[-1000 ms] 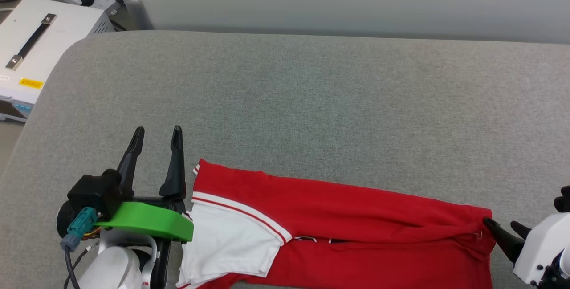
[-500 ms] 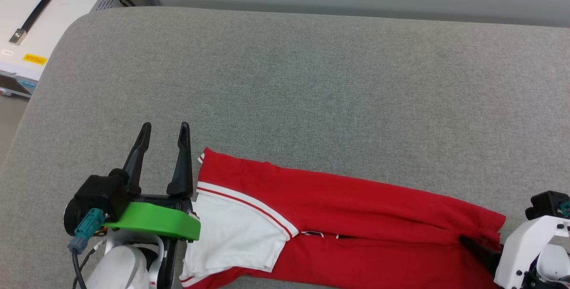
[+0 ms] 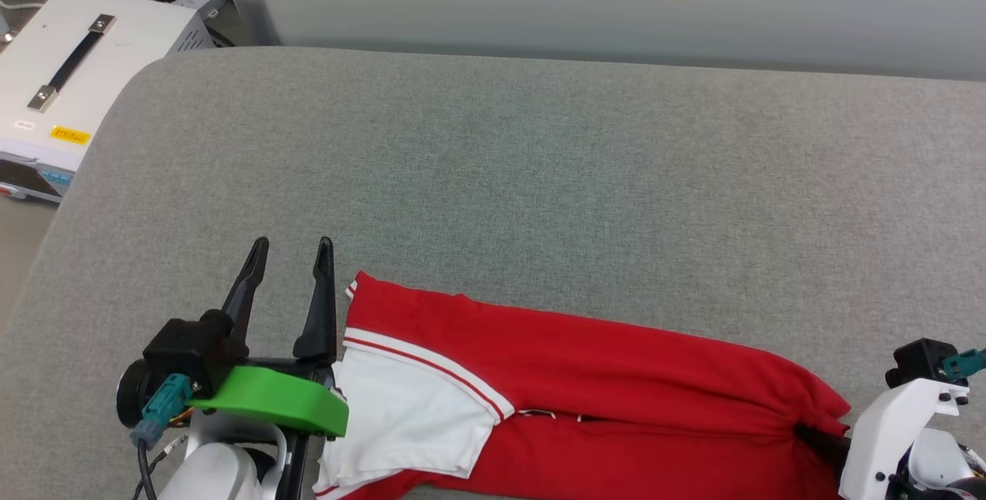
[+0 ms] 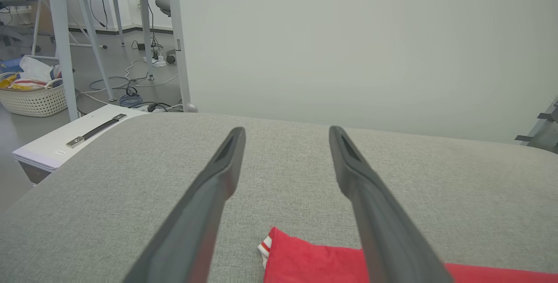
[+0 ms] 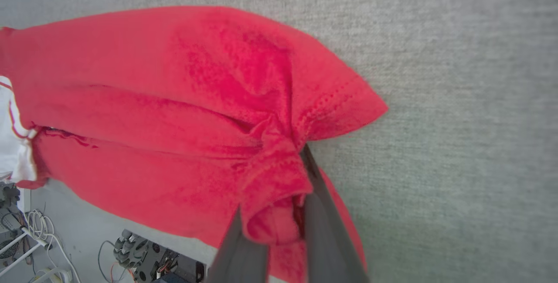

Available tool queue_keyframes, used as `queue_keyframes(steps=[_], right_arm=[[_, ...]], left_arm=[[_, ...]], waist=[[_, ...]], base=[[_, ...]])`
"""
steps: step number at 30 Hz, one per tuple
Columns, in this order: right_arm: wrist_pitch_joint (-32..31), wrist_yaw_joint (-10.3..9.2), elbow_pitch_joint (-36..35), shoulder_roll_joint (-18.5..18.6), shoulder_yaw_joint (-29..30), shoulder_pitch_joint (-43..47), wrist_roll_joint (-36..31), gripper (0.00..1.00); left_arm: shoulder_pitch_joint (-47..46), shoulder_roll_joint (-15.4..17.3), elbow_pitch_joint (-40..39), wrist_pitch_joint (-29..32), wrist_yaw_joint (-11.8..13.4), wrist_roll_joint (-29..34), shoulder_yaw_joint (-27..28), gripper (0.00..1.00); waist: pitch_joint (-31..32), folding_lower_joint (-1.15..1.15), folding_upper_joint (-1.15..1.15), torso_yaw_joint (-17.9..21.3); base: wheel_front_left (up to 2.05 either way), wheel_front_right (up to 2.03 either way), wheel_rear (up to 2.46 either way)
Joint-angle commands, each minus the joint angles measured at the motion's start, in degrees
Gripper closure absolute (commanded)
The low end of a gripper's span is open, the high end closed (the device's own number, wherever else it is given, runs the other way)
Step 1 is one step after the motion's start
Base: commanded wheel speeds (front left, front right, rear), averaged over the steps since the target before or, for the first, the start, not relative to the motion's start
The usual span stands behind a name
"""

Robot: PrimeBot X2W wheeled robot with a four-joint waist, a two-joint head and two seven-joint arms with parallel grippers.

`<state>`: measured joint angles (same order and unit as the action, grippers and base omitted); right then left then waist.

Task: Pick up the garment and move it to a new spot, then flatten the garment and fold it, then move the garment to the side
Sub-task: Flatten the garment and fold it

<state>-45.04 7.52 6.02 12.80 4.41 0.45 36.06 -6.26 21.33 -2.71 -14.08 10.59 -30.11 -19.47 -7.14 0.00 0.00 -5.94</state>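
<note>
Where its two dark fingers meet at the lower right of the head view, right gripper [image 3: 820,438]: clamped on a bunched red hem fold of the garment [image 3: 616,377]. Item two, left gripper [image 3: 293,247], lower left: fingers spread wide, holding nothing, just beside the striped sleeve edge. Garment lies as a long strip along the bottom edge on grey padded surface [image 3: 539,176]. White case [image 3: 69,76], upper left.

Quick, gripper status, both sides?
Left gripper: open, holding nothing, beside the garment at its sleeve end.
Right gripper: closed on the garment's bunched red hem.
</note>
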Motion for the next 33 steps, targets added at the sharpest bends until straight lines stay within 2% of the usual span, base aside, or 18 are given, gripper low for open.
queue_keyframes(steps=[1,9,15,19,22,28,33], right_arm=[[0.64,-0.03,-0.13,0.65,0.65,-1.25,-0.30,1.00],[-1.29,-0.03,-1.19,2.28,7.50,-1.93,-1.64,1.00],[-4.87,-0.03,-2.67,2.79,16.16,-1.13,-4.03,1.00],[-7.93,-0.03,-4.31,2.31,22.24,-0.57,-5.44,1.00],[-11.32,-0.03,-4.90,0.59,25.76,-0.99,-5.69,1.00],[-21.72,-0.03,-5.04,-7.64,29.91,-4.79,2.90,1.00],[-28.22,-0.03,-3.96,-9.80,29.79,-7.28,12.41,1.00]], left_arm=[[1.14,0.33,-0.08,0.11,0.14,0.74,-0.03,0.00],[2.60,1.04,-1.34,0.82,1.06,1.04,-0.31,0.00],[3.02,1.43,-2.13,1.32,1.56,1.39,-0.66,0.00],[2.83,1.83,-2.24,1.57,1.70,1.60,-0.74,0.00],[2.58,2.04,-2.15,1.90,1.94,1.84,-0.88,0.00],[2.48,2.41,-1.74,2.27,2.53,2.54,-1.28,0.00],[2.15,2.53,-1.73,2.59,2.58,2.61,-1.58,0.00]], waist=[[1.35,0.00,0.00,0.33],[3.38,0.00,0.00,1.17],[3.95,0.00,0.00,1.94],[3.81,0.00,0.00,2.35],[3.63,0.00,0.00,2.67],[3.91,0.00,0.00,2.82],[4.29,0.00,0.00,2.24]], base=[[0.00,0.00,0.00],[0.00,0.00,0.00],[0.00,0.00,0.00],[0.00,0.00,0.00],[0.00,0.00,0.00],[0.00,0.00,0.00],[0.00,0.00,0.00]])
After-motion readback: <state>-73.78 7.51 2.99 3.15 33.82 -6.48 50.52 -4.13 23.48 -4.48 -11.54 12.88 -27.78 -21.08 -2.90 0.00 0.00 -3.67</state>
